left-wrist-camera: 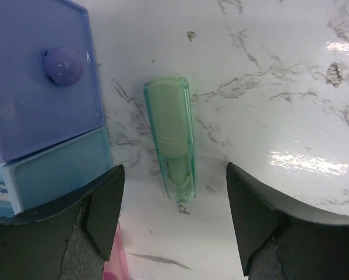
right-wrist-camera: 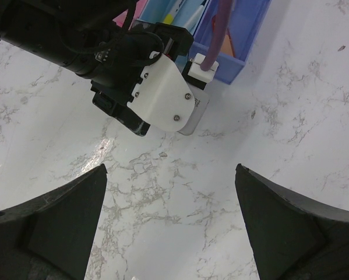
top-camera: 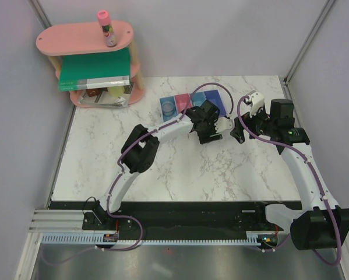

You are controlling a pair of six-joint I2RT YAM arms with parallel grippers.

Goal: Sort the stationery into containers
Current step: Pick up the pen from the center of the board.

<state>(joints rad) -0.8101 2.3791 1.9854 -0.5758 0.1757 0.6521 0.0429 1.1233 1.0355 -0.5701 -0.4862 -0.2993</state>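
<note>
A pale green eraser-like piece in a clear green sleeve [left-wrist-camera: 169, 140] lies flat on the marble table. My left gripper [left-wrist-camera: 174, 216] stands open just short of it, with nothing between the fingers. To its left is the row of containers: a darker blue bin [left-wrist-camera: 40, 105] and a light blue one [left-wrist-camera: 57, 169]. From above, the containers [top-camera: 191, 105] sit mid-table, with a clear round pot [top-camera: 169, 108] in the leftmost bin. The left gripper [top-camera: 212, 127] is at their right end. My right gripper [right-wrist-camera: 171, 227] is open over bare marble, close to the left gripper's head [right-wrist-camera: 139, 76].
A pink two-tier shelf [top-camera: 84, 44] stands at the back left. It has a pink-capped tube [top-camera: 106, 26] on top and a green book [top-camera: 95, 67] on the lower tier. Grey walls close in the table on three sides.
</note>
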